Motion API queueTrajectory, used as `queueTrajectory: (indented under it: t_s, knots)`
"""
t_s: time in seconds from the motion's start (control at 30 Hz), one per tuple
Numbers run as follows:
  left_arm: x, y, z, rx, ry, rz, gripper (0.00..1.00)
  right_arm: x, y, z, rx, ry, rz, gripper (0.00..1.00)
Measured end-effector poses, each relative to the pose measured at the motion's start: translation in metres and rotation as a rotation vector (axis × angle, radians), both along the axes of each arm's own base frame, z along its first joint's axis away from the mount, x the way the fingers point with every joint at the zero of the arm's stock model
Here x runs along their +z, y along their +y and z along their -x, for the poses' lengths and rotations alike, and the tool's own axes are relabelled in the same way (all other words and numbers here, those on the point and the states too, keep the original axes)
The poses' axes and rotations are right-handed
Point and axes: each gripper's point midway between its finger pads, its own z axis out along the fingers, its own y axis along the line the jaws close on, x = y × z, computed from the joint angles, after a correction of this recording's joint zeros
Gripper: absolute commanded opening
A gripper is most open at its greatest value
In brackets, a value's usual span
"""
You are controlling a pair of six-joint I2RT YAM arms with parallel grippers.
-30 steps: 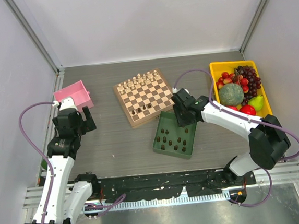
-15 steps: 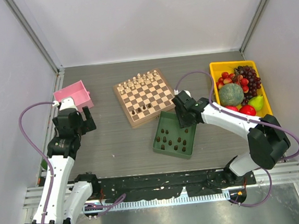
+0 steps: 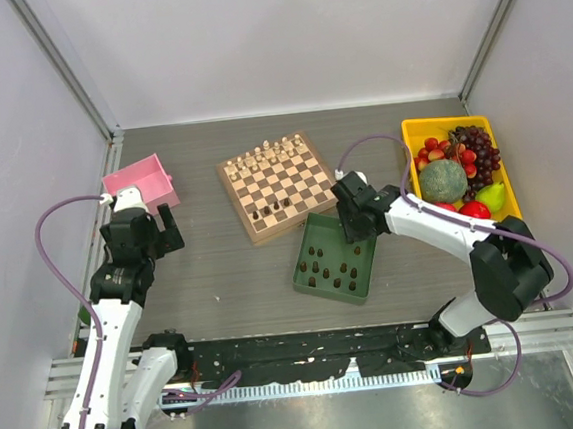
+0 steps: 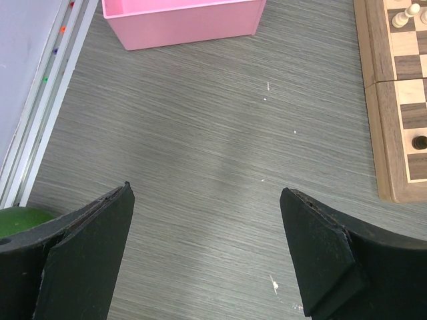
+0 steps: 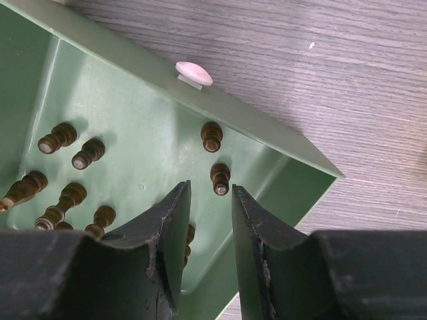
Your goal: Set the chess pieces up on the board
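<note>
Left gripper [image 4: 207, 197]: unmoved, jaws wide apart, empty, above grey surface [image 4: 220, 133] beside pink plastic bin [image 3: 141, 182]. Square wooden checked board [image 3: 294, 181], centre: few tiny dark brown wooden chessmen [image 3: 271, 212] placed. Right gripper [image 5: 209, 193]: edged toward square green tray [image 5: 140, 127] right corner, jaws narrowly apart, nothing between, one chessman just ahead; next pick likely. Right arm stretched left, wrist pitched down.

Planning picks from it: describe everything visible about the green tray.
The green tray is shallow, square, plastic, with sloped walls and a pale stud on one rim. It lies flat on the table, askew, a corner by the chessboard. Dark chess pieces sit scattered inside. The right hand hangs over it, jaws slightly apart.
</note>
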Motion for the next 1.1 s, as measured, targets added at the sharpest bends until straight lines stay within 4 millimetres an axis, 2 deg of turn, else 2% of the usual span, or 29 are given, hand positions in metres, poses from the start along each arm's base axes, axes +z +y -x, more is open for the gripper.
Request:
queueTrajectory:
  t_s: [0.23, 0.47, 1.1]
  knots:
    - [0.0, 0.0, 0.0, 0.001, 0.0, 0.0, 0.99, -0.008, 0.004, -0.004, 0.003, 0.008, -0.001, 0.37]
    - [0.0, 0.0, 0.0, 0.0, 0.0, 0.0, 0.99, -0.025, 0.007, -0.007, 0.006, 0.037, 0.019, 0.36]
    - [-0.001, 0.0, 0.0, 0.0, 0.006, -0.001, 0.99, -0.037, 0.007, -0.018, 0.012, 0.021, 0.05, 0.31]
